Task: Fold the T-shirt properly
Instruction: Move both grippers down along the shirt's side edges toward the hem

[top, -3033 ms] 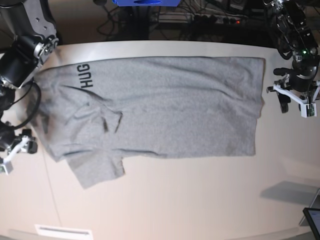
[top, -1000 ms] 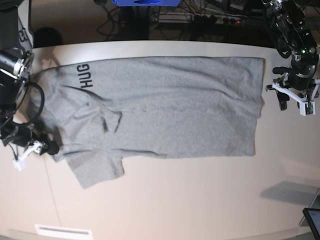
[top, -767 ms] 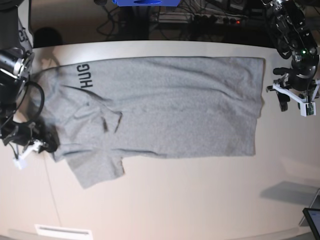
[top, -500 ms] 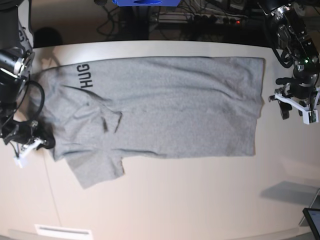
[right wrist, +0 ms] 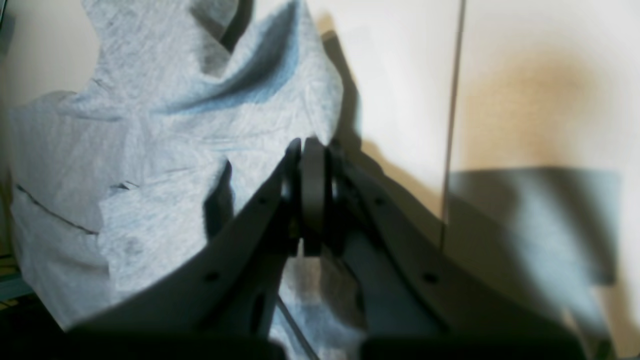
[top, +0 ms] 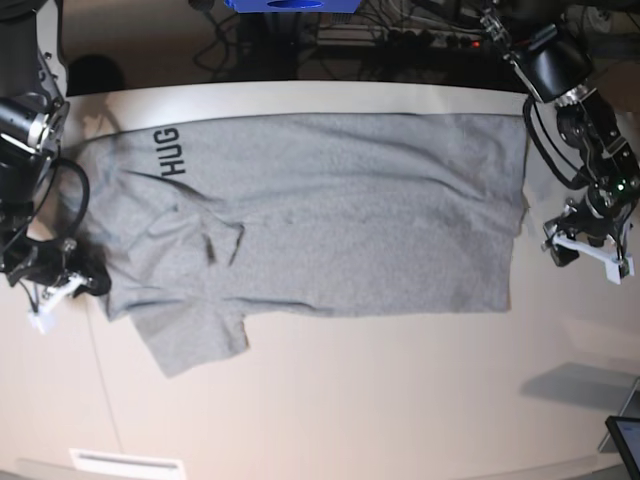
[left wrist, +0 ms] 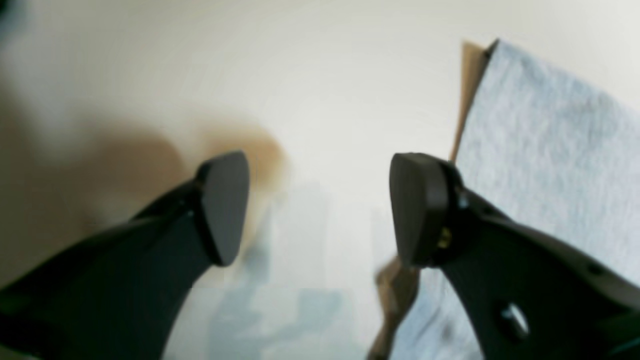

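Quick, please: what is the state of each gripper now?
Left gripper: open, holding nothing, beside the hem edge of the T-shirt.
Right gripper: shut on the T-shirt's edge near the shoulder.

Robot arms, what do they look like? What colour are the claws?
Both arms are black and silver-grey, with looping black cables. The left claw has two black fingers with flat rounded pads and a white bracket behind it. The right claw looks dark grey-black, also with a white bracket.

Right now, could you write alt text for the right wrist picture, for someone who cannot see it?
The right gripper is shut on the edge of a rumpled heather-grey cotton T-shirt, seen from just behind its dark fingers. The cream table lies bare to the right, crossed by shadows.
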You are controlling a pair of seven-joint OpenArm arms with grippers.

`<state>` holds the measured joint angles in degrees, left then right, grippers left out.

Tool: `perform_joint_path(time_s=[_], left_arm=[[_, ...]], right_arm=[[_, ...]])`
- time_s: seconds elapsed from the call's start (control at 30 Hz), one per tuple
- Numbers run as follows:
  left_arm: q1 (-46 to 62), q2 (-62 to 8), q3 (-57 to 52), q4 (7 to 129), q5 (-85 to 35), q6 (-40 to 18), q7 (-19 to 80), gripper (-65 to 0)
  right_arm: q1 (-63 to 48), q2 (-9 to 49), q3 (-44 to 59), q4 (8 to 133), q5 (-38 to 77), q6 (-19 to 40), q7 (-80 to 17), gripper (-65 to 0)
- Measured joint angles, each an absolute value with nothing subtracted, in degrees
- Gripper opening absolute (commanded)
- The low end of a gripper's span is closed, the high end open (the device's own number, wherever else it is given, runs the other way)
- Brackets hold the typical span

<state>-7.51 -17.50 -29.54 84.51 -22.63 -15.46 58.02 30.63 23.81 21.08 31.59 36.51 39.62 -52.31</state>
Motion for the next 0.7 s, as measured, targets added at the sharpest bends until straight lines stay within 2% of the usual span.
perform_joint_path(time_s=[0.13,0.2,0.7], left_arm=[[-12.78,-17.76,-29.74,78.65,-22.74,-20.86,58.30,-20.7],[-15.20,-17.65,-29.89,75.11,-22.70,-21.45,59.51,-20.7],[-26.50,-19.68,-29.56,55.11,-22.63,-21.47,59.77,-20.7]], right_arm=[[30.61,23.77,21.08,31.59,36.49,39.62,-52.31,-64.9],[30.59,23.77,21.08,31.59,36.53,39.59,-52.31,-65.0],[30.00,23.94,21.08,31.70,37.17,39.64,-51.92,-65.0]])
